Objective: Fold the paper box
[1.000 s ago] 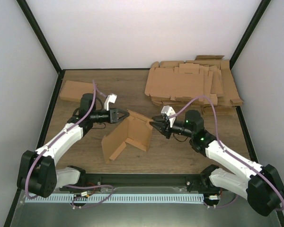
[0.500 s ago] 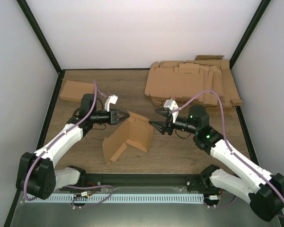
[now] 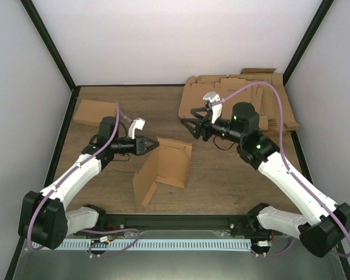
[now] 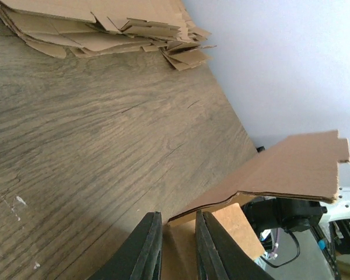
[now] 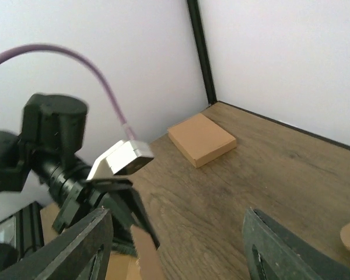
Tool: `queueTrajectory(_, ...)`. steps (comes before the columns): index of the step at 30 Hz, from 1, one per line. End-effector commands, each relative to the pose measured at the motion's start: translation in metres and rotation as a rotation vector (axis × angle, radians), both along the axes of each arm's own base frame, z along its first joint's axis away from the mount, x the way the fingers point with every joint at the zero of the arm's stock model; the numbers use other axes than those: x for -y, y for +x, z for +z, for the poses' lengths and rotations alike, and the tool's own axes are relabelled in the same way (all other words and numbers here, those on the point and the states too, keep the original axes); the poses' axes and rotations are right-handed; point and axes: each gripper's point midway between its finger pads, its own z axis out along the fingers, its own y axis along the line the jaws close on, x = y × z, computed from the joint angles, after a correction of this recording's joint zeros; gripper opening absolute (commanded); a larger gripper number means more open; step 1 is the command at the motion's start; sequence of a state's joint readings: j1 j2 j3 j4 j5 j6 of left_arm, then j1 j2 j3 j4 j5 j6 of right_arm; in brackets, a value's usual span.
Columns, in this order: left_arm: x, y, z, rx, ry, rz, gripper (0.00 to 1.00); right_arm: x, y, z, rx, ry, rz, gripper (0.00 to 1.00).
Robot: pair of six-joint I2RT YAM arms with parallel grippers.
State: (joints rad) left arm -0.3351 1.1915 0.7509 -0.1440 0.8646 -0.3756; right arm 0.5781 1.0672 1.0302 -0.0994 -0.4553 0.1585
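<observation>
From above, the plain brown die-cut cardboard paper box [image 3: 169, 166] sits half-formed near the middle of the dark wood-grain surface [image 3: 221, 181]. Two of its panels stand on edge and meet at a crease in an L shape.

My left hand [image 3: 153, 144] reaches in from 9 o'clock and is clamped on the box's upper corner at about 11 o'clock. In its wrist camera, the black fingers [image 4: 149, 248] are pressed close together with the cardboard edge [image 4: 291, 169] pinched between them.

My right hand [image 3: 188, 125] hangs at about 1 o'clock from the box, clear of it and pointing toward 9 o'clock. Its fingers [image 5: 84, 248] are spread wide with nothing between them.

A thick pile of flat brown cardboard sheets [image 3: 239, 105] lies at 1 o'clock, in the far right corner. A flat brown cardboard packet [image 3: 96, 112] lies at 10 o'clock, by the left wall.
</observation>
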Motion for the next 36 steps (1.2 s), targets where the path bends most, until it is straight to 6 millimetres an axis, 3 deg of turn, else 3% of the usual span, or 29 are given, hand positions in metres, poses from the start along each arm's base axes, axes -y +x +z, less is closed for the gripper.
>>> queueTrajectory(1,0.0,-0.007,-0.005,0.001,0.022,-0.017,0.19,0.009,0.027,-0.01,-0.19,-0.021,-0.089,0.61)
queueTrajectory(5,0.002,-0.008,-0.004,0.002,0.022,-0.019,0.19,0.004,0.03,-0.033,-0.264,-0.067,-0.055,0.55)
queueTrajectory(14,0.003,-0.01,0.001,0.01,0.023,-0.019,0.19,-0.026,0.01,-0.082,-0.413,-0.136,0.152,0.44)
queueTrajectory(22,0.005,-0.012,0.004,0.02,0.021,-0.027,0.2,-0.035,-0.026,-0.098,-0.391,-0.182,0.258,0.43)
queueTrajectory(28,0.007,-0.016,0.001,0.015,0.027,-0.032,0.2,-0.032,-0.041,-0.113,-0.381,-0.2,0.281,0.41)
queueTrajectory(36,0.004,-0.016,0.011,0.038,0.027,-0.009,0.24,-0.04,-0.062,-0.115,-0.157,-0.288,0.258,0.4)
